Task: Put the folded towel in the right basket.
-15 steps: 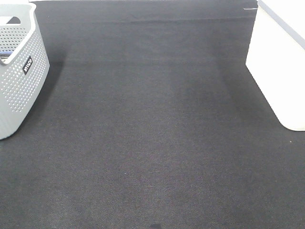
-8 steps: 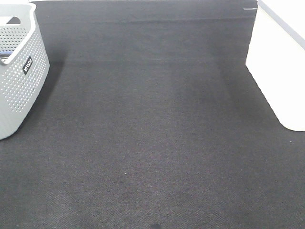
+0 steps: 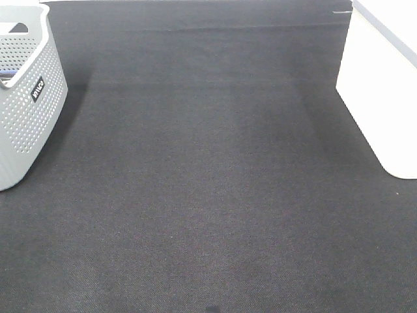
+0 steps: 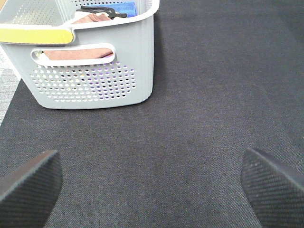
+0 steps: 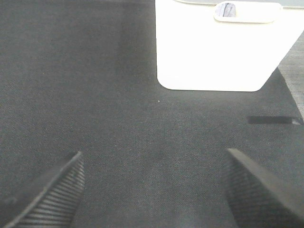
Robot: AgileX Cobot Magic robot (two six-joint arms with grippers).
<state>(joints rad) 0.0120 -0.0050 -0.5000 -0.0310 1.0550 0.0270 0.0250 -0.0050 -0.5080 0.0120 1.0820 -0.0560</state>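
Observation:
A pinkish-brown folded towel (image 4: 78,53) lies inside the grey perforated basket (image 4: 95,80), showing through its handle slot and over its rim. That basket stands at the far left in the exterior view (image 3: 26,98). The white right basket (image 3: 381,98) stands at the right edge and also shows in the right wrist view (image 5: 221,52). My left gripper (image 4: 152,180) is open and empty, high over the mat, a short way from the grey basket. My right gripper (image 5: 154,185) is open and empty, facing the white basket. Neither arm shows in the exterior view.
A dark mat (image 3: 208,182) covers the table. A blue item (image 4: 124,8) and a black item (image 4: 99,10) lie in the grey basket beside the towel. A yellow strip (image 4: 35,35) lies on its rim. A strip of tape (image 5: 273,120) lies near the white basket.

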